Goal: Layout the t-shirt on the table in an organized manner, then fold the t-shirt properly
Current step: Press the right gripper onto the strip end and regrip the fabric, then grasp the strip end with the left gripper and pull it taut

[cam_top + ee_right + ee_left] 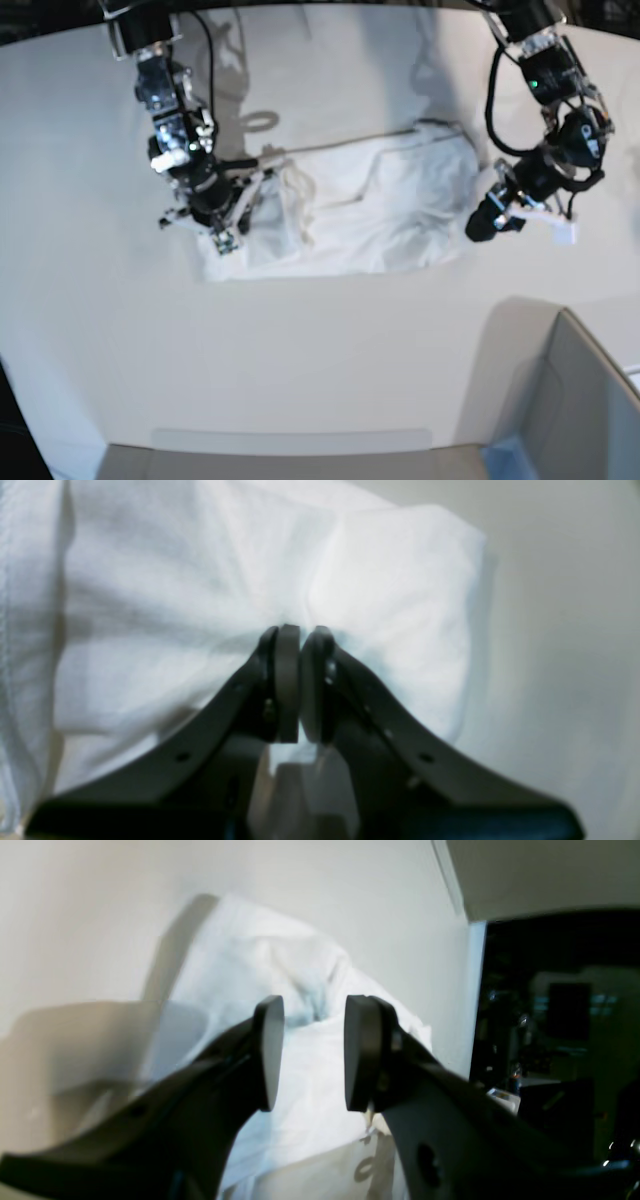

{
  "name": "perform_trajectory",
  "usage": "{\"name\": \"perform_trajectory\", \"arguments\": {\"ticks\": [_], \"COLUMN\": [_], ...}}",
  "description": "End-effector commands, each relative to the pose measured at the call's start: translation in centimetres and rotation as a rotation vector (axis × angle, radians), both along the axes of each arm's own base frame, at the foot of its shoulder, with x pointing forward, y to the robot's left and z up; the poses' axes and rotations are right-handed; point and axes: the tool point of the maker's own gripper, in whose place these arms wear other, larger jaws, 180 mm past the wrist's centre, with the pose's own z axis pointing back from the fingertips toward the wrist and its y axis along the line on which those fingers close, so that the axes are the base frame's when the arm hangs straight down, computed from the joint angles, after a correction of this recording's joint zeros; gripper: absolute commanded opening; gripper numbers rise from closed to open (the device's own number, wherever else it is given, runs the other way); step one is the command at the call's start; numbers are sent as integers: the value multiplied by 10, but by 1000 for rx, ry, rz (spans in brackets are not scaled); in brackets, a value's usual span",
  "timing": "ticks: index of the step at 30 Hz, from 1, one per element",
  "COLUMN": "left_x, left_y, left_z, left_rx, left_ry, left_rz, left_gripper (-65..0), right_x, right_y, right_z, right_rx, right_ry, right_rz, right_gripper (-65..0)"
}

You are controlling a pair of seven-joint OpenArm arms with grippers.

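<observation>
Two arms work over the table (330, 360), a wide white top, and the t-shirt (370, 205) lies on it toward the far side as a rumpled, partly gathered band, white side up with no print showing. A grey box-like corner piece (575, 400) sits well apart from the t-shirt, at the near edge.

The job looks to be in its first part: spreading the cloth out, with no tidy fold made yet. At one end of the t-shirt the right pincer (300, 680) is clenched on a pinch of the fabric, which puckers around its pads. At the other end the left pincer (312, 1052) stands released just beside the t-shirt, nothing between its pads (270, 1050).

Next, the left likely needs a hold on its own end, so both can draw the t-shirt flat.
</observation>
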Motion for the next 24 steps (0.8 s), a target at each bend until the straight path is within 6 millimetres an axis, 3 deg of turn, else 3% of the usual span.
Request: {"name": "perform_trajectory", "arguments": {"ticks": [1, 6, 9, 20, 24], "left_x": [3, 6, 5, 4, 7], "left_y": [-2, -20, -24, 1, 3], "left_z": [1, -11, -14, -14, -12], "left_rx": [45, 247, 279, 354, 360], "left_ry": [10, 62, 85, 93, 70], "left_rz": [-23, -139, -131, -98, -84], "left_gripper": [-428, -425, -424, -424, -422], "right_x": [0, -1, 0, -1, -1], "right_y": [-5, -5, -10, -17, -18], "right_z": [-2, -2, -2, -3, -3], "right_rx": [-25, -25, -32, -50, -51], "right_ry": [18, 20, 19, 22, 22], "right_rz": [-4, -4, -10, -11, -11], "right_gripper": [-599, -599, -599, -599, -599]}}
